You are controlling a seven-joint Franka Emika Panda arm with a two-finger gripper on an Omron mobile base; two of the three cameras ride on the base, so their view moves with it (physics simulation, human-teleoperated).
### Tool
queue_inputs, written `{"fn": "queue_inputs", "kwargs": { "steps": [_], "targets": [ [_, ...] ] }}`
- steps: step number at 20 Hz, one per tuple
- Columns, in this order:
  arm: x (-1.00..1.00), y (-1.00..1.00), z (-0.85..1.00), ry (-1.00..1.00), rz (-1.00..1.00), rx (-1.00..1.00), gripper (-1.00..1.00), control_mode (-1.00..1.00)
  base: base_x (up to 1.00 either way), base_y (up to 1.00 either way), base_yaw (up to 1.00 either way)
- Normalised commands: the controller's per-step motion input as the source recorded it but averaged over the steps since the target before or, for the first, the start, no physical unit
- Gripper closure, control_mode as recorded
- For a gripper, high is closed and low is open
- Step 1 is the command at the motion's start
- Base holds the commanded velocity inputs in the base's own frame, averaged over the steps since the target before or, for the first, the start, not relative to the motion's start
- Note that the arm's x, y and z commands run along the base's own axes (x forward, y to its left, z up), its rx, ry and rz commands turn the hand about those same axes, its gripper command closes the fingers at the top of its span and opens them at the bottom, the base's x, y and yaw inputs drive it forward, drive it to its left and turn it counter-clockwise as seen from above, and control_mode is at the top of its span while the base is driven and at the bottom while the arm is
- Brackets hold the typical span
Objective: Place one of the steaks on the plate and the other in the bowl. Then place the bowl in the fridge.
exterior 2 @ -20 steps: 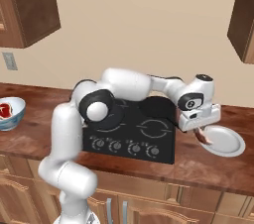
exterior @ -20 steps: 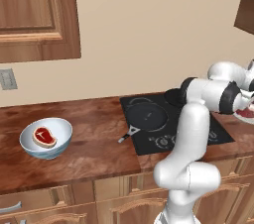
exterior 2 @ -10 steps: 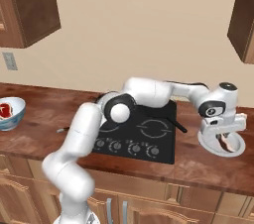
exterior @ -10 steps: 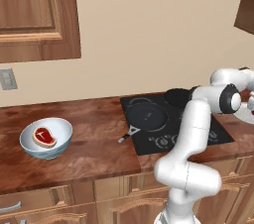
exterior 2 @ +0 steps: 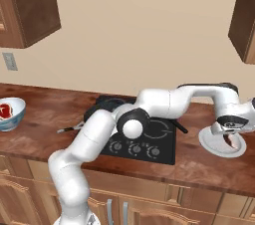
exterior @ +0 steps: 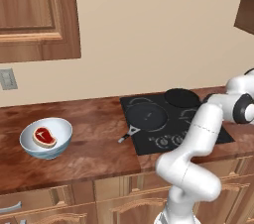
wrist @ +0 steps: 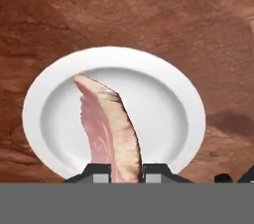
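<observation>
Steak (wrist: 111, 129) hangs edge-on, pinched between the gripper (wrist: 126, 171) fingertips, directly over the plate (wrist: 163, 104). Jaws clenched on the meat; whether its lower edge touches the plate I cannot tell. Plate sits on the wooden counter (exterior 2: 209, 169), just right of the black cooktop (exterior 2: 149, 144).

Second steak (exterior: 44, 137) already lies in the bowl (exterior: 47, 139), far left of the cooktop, well apart from the plate. A frying pan (exterior: 145, 117) rests on the cooktop.

Risks, as I judge them: let go from height, the upright steak may topple over the plate rim onto the counter; a sticking fingertip could drag it off-centre on retreat.
</observation>
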Motion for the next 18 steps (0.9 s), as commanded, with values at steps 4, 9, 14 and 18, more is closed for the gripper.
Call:
{"fn": "queue_inputs", "kwargs": {
  "steps": [4,9,14,18],
  "targets": [
    [0.0,0.84,-0.15,-0.41,0.07,0.0,-1.0,-1.0,0.0,0.0,0.0],
    [0.14,0.59,-0.22,-0.44,0.02,0.0,-1.0,-1.0,0.0,0.0,0.0],
    [-0.55,0.07,0.58,-0.19,0.0,0.0,-1.0,-1.0,0.0,0.0,0.0],
    [-1.0,0.02,1.0,0.05,0.08,0.0,-1.0,-1.0,0.0,0.0,0.0]
  ]
}}
